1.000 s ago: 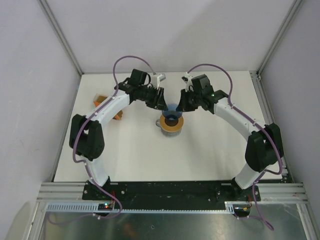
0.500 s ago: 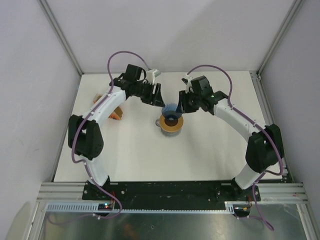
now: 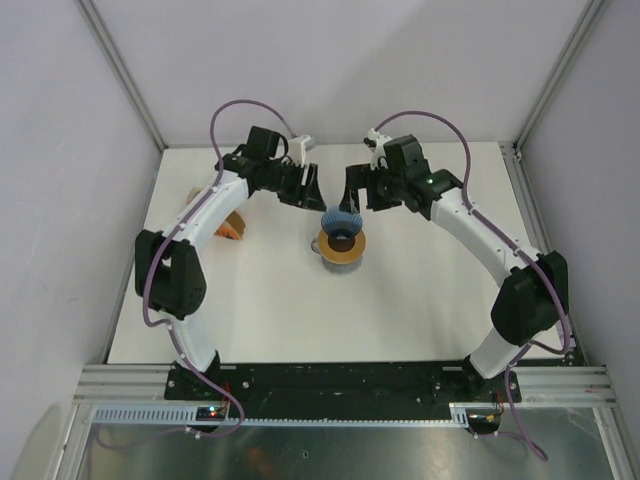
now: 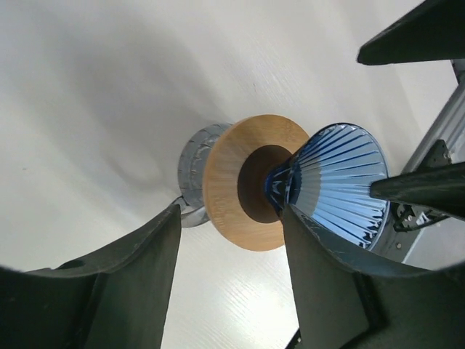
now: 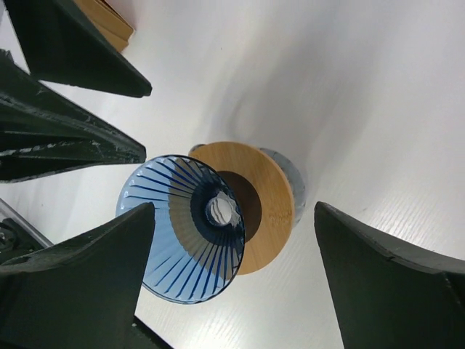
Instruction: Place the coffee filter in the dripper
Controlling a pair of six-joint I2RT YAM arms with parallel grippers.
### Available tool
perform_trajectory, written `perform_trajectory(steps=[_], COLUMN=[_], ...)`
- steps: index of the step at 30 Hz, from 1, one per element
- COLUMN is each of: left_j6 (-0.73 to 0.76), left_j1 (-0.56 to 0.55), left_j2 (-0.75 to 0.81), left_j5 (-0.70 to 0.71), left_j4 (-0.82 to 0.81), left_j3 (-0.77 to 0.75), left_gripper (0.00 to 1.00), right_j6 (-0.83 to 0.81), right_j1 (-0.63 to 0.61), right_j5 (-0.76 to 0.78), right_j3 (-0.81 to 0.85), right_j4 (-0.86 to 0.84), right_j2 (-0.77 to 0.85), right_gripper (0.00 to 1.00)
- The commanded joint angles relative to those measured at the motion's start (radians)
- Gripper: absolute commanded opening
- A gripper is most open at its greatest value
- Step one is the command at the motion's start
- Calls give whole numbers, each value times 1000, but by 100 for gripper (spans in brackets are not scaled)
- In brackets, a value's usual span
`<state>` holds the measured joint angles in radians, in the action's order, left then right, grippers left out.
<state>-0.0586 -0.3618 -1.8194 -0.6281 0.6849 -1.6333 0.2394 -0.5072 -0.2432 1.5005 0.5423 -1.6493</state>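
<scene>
The dripper (image 3: 340,221), a blue ribbed cone, stands in a flat wooden ring (image 3: 341,247) on a grey mug (image 3: 338,260) mid-table. Its inside is bare in the right wrist view, where the dripper (image 5: 182,233) lies between my fingers but apart from them. My left gripper (image 3: 309,194) hangs open just left of it, and my right gripper (image 3: 356,192) hangs open just right of it. Neither holds anything. From the left wrist, the dripper (image 4: 341,182) shows sideways beyond my open left gripper (image 4: 232,291). My right gripper (image 5: 232,283) stands wide. The coffee filter is at the table's left, partly under my left arm.
An orange box-like holder (image 3: 232,226) sits at the table's left side under the left arm, and its corner (image 5: 109,18) shows in the right wrist view. The cell's white walls and metal posts close in the back and sides.
My right gripper has opened wide and drawn back from the dripper's rim. My left gripper has opened further and pulled away to the left. The dripper stays in the ring.
</scene>
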Motion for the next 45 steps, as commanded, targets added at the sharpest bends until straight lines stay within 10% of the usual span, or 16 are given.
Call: perform_trajectory(steps=[1,14,28,45], left_j6=[31,472,1081,1439], left_j1=[50,198,533,540], left_j2=[86,320,330,223], left_j5=[29,454,91,-14], left_j4=[1,31,31,49], left_j3=[-55,156,309,305], left_gripper=[64,68,60,52], right_j6=[-38,-212,-248,-210], right_j1=[-8,53,62,61], right_j5=[-15,-179,-172,-179], right_j3=[66,-109,-194,-229], right_j4=[-31,-232,-214,-203], right_j2=[36,276,281,273], right_gripper=[98,99,99,99])
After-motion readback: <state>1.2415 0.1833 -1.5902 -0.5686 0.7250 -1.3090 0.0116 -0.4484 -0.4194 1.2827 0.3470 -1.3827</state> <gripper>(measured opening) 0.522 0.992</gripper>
